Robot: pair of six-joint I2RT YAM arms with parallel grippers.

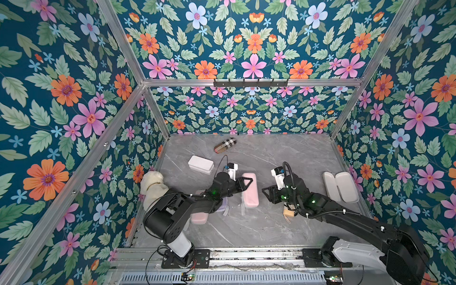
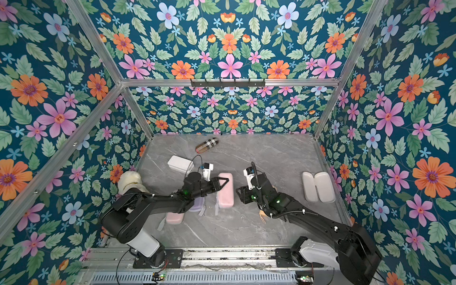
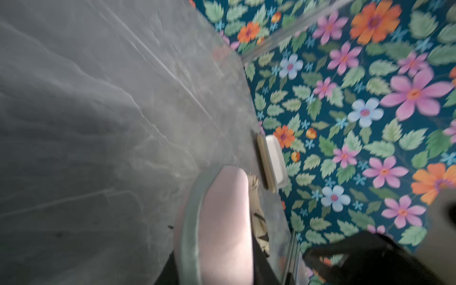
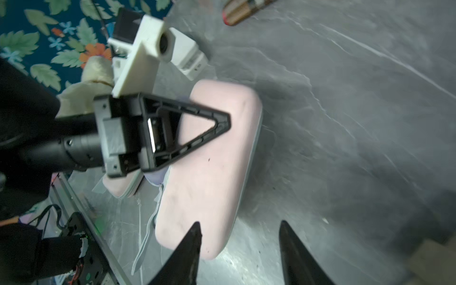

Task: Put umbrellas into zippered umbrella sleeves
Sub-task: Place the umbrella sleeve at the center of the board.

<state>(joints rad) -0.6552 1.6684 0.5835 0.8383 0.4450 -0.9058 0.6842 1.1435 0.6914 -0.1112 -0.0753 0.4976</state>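
Apparently filled 3 shut sleeves near 9 o'clock; left open sleeve at 3 o'clock empty, cream umbrella loose at 5 o'clock; saw right gripper parted and empty, left gripper unreadable.

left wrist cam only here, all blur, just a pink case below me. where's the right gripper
Observer: The right gripper hovers close beside the pink case, by the end nearest the robot bases.
Operator: holding anything
Observer: No, its fingers stand apart with nothing between them.
Operator: any other cases near me
Observer: Yes, a lavender case and a second pink case lie side by side, partly hidden under the left arm.
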